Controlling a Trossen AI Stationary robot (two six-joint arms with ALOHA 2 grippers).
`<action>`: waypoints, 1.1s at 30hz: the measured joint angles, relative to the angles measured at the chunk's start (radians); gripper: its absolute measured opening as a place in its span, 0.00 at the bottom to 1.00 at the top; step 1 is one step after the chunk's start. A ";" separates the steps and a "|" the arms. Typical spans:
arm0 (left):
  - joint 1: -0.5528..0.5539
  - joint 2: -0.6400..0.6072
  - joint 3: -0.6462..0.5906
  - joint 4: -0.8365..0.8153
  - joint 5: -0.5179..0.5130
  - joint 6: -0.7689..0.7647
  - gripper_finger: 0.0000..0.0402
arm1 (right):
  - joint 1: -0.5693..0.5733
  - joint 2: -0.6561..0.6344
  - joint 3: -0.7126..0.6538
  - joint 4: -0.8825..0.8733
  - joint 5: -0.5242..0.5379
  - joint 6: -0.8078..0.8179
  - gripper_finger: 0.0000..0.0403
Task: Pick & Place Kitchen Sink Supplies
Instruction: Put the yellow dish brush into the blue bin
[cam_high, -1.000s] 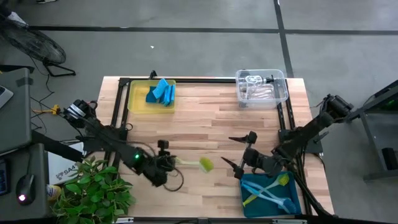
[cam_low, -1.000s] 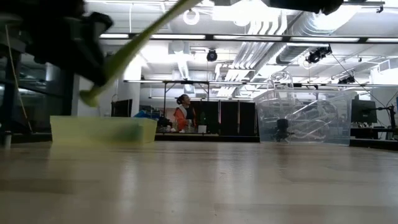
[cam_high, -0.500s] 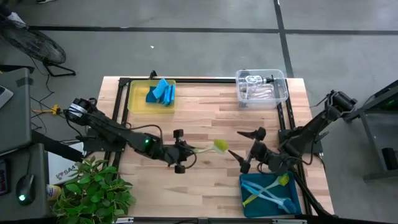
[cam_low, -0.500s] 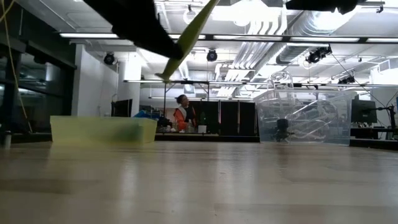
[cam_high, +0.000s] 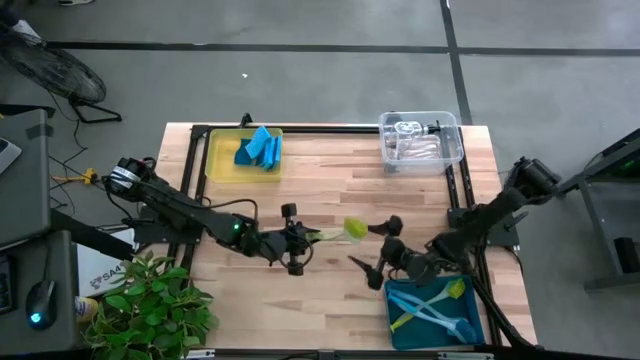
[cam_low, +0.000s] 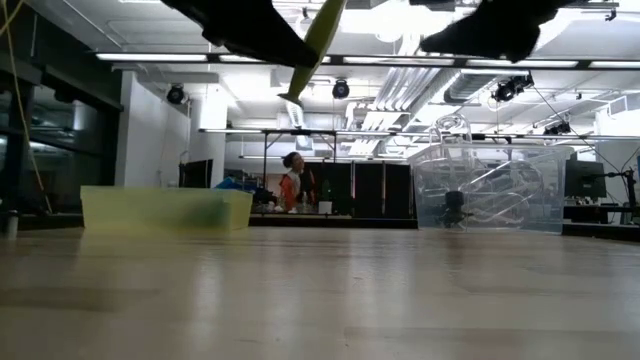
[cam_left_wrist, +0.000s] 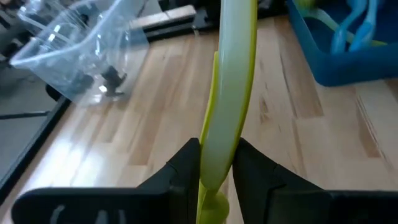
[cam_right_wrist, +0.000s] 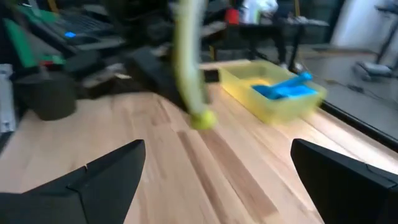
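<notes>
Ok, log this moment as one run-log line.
left gripper: shut on yellow-green dish brush, held above table mid | right gripper: open, facing brush head | teal bin: holds brushes

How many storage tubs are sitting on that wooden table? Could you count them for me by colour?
Yellow tub: 1
Clear tub: 1
Blue tub: 1
Total: 3
</notes>
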 joint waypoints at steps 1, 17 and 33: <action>0.000 0.000 0.000 0.010 -0.009 0.007 0.18 | -0.007 0.026 0.000 0.064 -0.020 -0.040 0.98; 0.000 0.000 0.000 0.143 -0.057 0.097 0.18 | -0.098 0.156 0.000 0.699 -0.229 -0.505 0.98; 0.000 0.000 0.000 0.135 0.049 0.095 0.18 | -0.182 0.156 0.000 0.805 -0.494 -0.507 0.81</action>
